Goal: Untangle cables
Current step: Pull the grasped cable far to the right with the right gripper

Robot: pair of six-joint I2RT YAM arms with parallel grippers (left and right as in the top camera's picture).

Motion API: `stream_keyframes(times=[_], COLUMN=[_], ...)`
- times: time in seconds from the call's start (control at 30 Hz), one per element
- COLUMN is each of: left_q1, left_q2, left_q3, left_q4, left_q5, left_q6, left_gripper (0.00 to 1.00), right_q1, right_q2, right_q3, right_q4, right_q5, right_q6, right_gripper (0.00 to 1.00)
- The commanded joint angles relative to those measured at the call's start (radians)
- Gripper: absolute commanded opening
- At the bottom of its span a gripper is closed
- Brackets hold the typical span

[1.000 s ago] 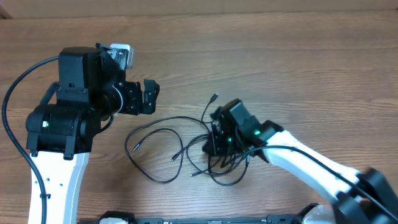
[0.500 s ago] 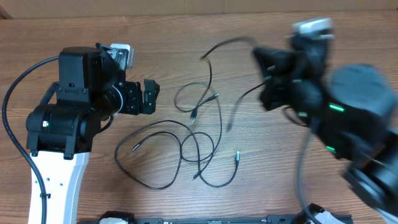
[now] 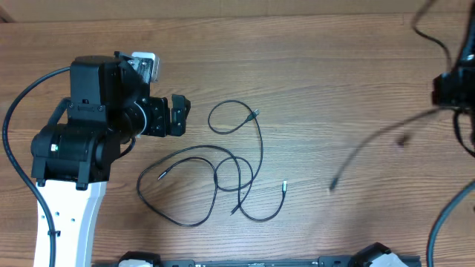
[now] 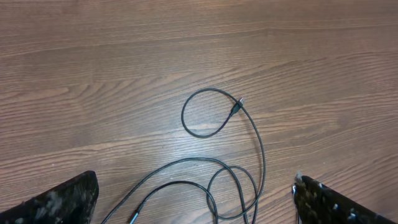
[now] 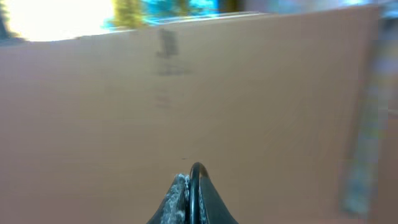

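Thin black cables (image 3: pixel 237 167) lie in loose overlapping loops on the wooden table, with a small ring (image 3: pixel 230 117) at their top. The left wrist view shows that ring (image 4: pixel 208 112) and the loops below it. My left gripper (image 3: pixel 180 115) hovers left of the cables, open and empty, its fingertips (image 4: pixel 74 193) wide apart. My right gripper (image 3: pixel 447 87) is blurred at the right edge, raised, shut on one cable (image 5: pixel 196 177). That cable trails down-left in a blur, and its free end (image 3: pixel 333 184) hangs over the table.
A brown cardboard wall (image 3: pixel 223 7) runs along the table's back and fills the right wrist view (image 5: pixel 249 93). The left arm's thick black wire (image 3: pixel 15 119) curves at the far left. A black bar (image 3: pixel 245 262) lines the front edge.
My right arm swung from the bundle at the table's middle up to the right edge, carrying one cable away. The cables left behind spread into loose loops. The left arm stayed still.
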Motion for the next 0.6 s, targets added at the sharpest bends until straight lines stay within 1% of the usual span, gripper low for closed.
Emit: stream_keyframes(times=[0.0,0.1,0.13,0.27,0.4,0.57], left_q1=[-0.002,-0.002,-0.002,-0.002,-0.002,-0.002], left_q2=[0.004,0.004,0.004,0.004,0.004,0.004], left_q3=[0.009,0.009,0.008,0.008,0.009,0.009], left_q4=[0.001,0.001,0.001,0.001,0.001,0.001], left_q5=[-0.005,-0.005,-0.005,-0.005,-0.005,-0.005], left_q6=[-0.006,-0.006,-0.006,-0.006,-0.006,-0.006], left_gripper=[1.00,1.00,1.00,1.00,1.00,0.99], right_q1=[-0.081,-0.189,-0.261,-0.461,-0.692,-0.964], right_q2=[0.053,0.100,0.128,0.208,0.296,0.414], right_q3=[0.010,0.010,0.010,0.009,0.009,0.009], right_q4=[-0.044,-0.096,-0.124,-0.185,-0.258,-0.393], right_q5=[0.247,0.298,0.298,0.277,0.163,-0.004], right_q6=[-0.025,-0.024,-0.017,0.045,0.126,0.320], right_gripper=[0.04,0.04,0.04,0.04,0.04,0.04])
